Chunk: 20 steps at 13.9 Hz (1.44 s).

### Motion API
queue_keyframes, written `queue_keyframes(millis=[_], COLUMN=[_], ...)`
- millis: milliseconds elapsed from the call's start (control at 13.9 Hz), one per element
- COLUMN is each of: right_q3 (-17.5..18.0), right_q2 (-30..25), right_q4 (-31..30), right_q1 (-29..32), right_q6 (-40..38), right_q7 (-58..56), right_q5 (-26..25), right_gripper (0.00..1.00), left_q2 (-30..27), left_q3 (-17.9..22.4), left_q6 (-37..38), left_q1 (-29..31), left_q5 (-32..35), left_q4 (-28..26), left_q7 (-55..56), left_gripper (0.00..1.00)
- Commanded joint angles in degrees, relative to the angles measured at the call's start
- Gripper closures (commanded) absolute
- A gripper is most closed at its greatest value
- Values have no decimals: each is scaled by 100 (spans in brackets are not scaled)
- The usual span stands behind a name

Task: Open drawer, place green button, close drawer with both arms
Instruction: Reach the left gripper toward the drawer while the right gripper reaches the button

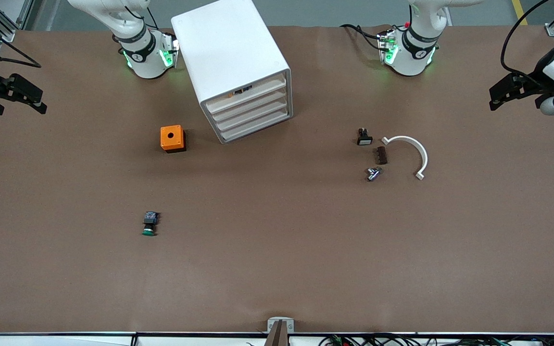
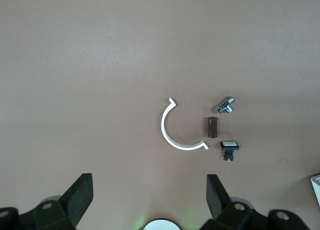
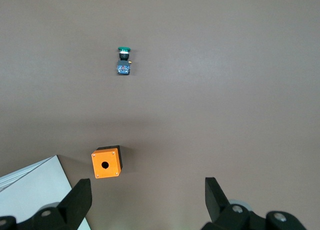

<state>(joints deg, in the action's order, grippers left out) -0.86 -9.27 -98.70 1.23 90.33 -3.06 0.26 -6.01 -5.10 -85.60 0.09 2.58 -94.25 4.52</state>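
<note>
The white cabinet (image 1: 231, 53) stands between the two arm bases, its four drawers facing the front camera at a slant. The lower drawers (image 1: 254, 120) are all shut. The button (image 1: 150, 224), green cap on a black body, lies on its side on the brown table, nearer the front camera than the cabinet; it shows as the button (image 3: 124, 61) in the right wrist view. My right gripper (image 1: 19, 103) hangs open and empty at the right arm's end of the table. My left gripper (image 1: 515, 103) hangs open and empty at the left arm's end. Open fingers also frame the left gripper (image 2: 150, 190) and right gripper (image 3: 148, 192).
An orange box with a hole (image 1: 172, 138) sits beside the cabinet. Toward the left arm's end lie a black switch with a white face (image 1: 364, 138), a brown block (image 1: 381, 155), a metal fitting (image 1: 373, 173) and a white curved clip (image 1: 414, 151).
</note>
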Motion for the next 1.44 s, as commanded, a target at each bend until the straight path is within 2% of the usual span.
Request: queue_keyframes(millis=[0, 215, 503, 790, 1005, 1149, 1364], right_q3=[-11, -11, -11, -19, -19, -19, 7], right_q2=[-31, 4, 408, 723, 1311, 1777, 2016], right_q4=[70, 166, 350, 457, 622, 816, 738], right_q1=[17, 26, 26, 87, 341, 509, 378], right_q6=[-51, -60, -226, 1, 177, 257, 668], right_q7=[16, 16, -62, -98, -107, -125, 269], right_q5=[97, 89, -17, -70, -87, -78, -52], right_gripper=[0, 0, 0, 0, 0, 0, 0], left_q2=[65, 248, 950, 1741, 2383, 2840, 3481], left_q3=[-26, -35, -70, -114, -201, -255, -255], left_q6=[122, 122, 44, -360, -554, -755, -827], left_q1=[35, 0, -35, -70, -193, -561, -1010], left_q5=[-29, -47, -134, -460, -987, -1049, -1339], left_q4=[179, 257, 302, 249, 293, 310, 511], left_q7=[-30, -12, -12, 417, 1802, 2909, 5358], left_gripper=[0, 0, 0, 0, 0, 0, 0])
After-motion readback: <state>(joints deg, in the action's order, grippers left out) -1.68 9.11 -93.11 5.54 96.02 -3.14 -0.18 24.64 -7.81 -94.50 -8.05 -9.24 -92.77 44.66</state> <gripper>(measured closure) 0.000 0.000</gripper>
